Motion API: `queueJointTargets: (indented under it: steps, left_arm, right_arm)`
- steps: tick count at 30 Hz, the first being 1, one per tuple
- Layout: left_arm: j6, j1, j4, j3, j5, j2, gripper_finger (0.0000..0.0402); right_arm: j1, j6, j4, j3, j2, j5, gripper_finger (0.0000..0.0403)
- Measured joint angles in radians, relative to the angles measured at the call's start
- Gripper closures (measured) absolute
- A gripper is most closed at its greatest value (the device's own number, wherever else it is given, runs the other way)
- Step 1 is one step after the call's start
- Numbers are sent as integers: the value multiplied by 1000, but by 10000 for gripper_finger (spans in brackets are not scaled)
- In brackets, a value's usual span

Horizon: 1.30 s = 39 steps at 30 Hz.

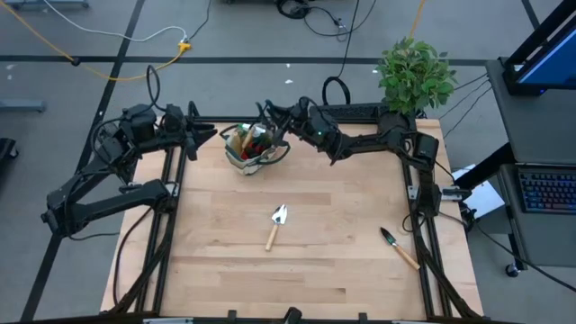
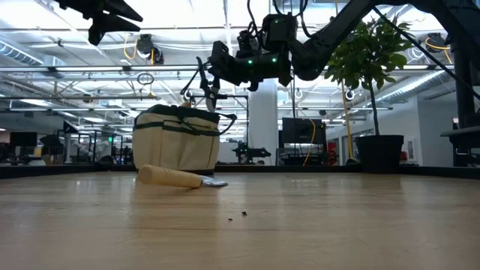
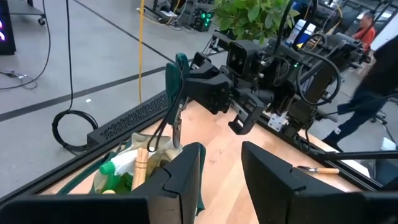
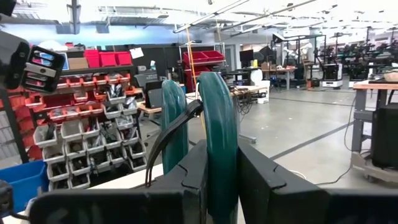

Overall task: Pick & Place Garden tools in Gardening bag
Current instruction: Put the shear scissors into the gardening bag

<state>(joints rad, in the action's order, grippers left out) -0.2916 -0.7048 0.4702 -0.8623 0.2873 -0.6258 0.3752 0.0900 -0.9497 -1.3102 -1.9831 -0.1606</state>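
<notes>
The beige gardening bag (image 1: pixel 255 149) with dark green trim stands at the table's far middle. It holds several tools, among them a green spray bottle (image 3: pixel 115 172) and a wooden handle (image 3: pixel 142 163). My right gripper (image 1: pixel 269 114) is above the bag, shut on the green-handled pruning shears (image 3: pixel 176 93). My left gripper (image 1: pixel 209 135) is open and empty, raised just left of the bag. A wooden-handled silver trowel (image 1: pixel 275 225) lies flat at mid-table. A dark-bladed trowel (image 1: pixel 399 247) lies flat at the near right. My right gripper pinches one green handle (image 4: pixel 217 140) of the shears between its two fingers; the other handle (image 4: pixel 173 115) stands free beside them. The fingers come level from the table's right side. The shears hang lifted clear, blades (image 2: pixel 208 96) pointing down over the bag's mouth.
A leafy potted plant (image 1: pixel 414 74) stands at the far right corner. A black cable strip (image 1: pixel 355 112) runs along the far edge. Bare wood lies between the two trowels and along the near edge (image 1: pixel 270 288). A person (image 3: pixel 367 28) shows in the room beyond.
</notes>
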Motion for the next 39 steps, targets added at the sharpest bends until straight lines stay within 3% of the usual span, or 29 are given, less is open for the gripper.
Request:
queueJointTargets:
  steps: [26, 39]
  left_arm:
    - [-1, 0, -12, 0, 0, 0, 277]
    - [-1, 0, -31, -1, 0, 0, 277]
  right_arm:
    - [3, 29, 12, -1, 0, 35, 354]
    - [7, 49, -90, -4, -109, 34, 353]
